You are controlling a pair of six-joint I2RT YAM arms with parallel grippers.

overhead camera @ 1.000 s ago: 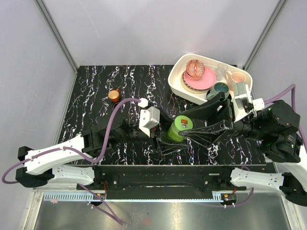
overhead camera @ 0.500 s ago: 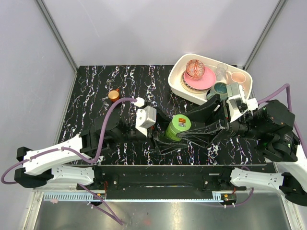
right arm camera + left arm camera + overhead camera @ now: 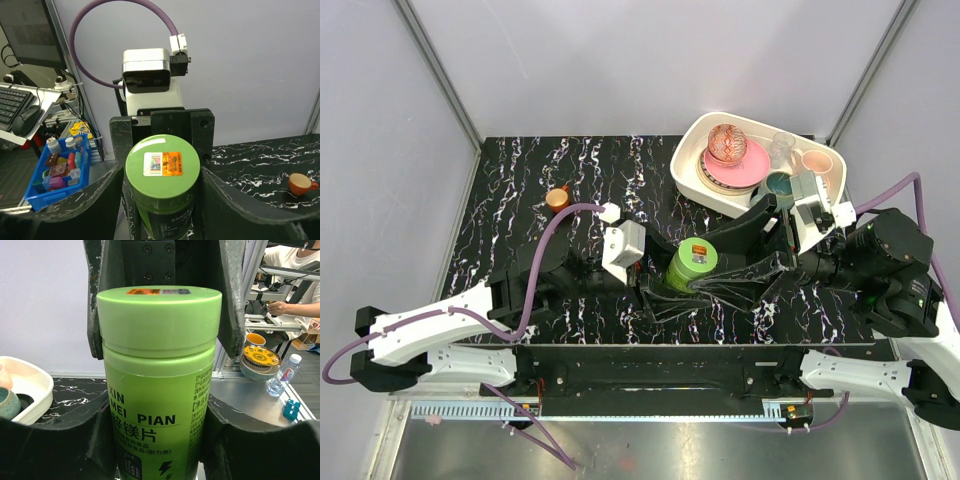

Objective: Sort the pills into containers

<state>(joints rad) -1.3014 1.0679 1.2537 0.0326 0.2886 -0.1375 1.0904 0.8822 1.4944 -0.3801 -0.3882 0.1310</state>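
Black stone-look table (image 3: 520, 200) veined in white fills the overhead view, where a green bottle (image 3: 688, 268) stands upright near the middle of it, caught between the two arms. From above, the left gripper (image 3: 668, 290) clasps the bottle's lower body and the right gripper (image 3: 698, 262) reaches in around its cap. The left wrist view alone shows the glossy plastic wall with the dark lettering "MEI PIAN" and its own matte black fingers (image 3: 100, 440) pressed against both sides. It also shows the right arm's fingers flanking the smooth round lid (image 3: 159, 315). Whether those fingers press on the lid or merely stand beside it, I cannot tell. The right wrist view shows the lid's flat top with a small orange and white sticker (image 3: 163, 164). A small orange cup (image 3: 558, 198) sits well to the left, and a rounded white tray (image 3: 685, 185) of crockery occupies the far right corner.
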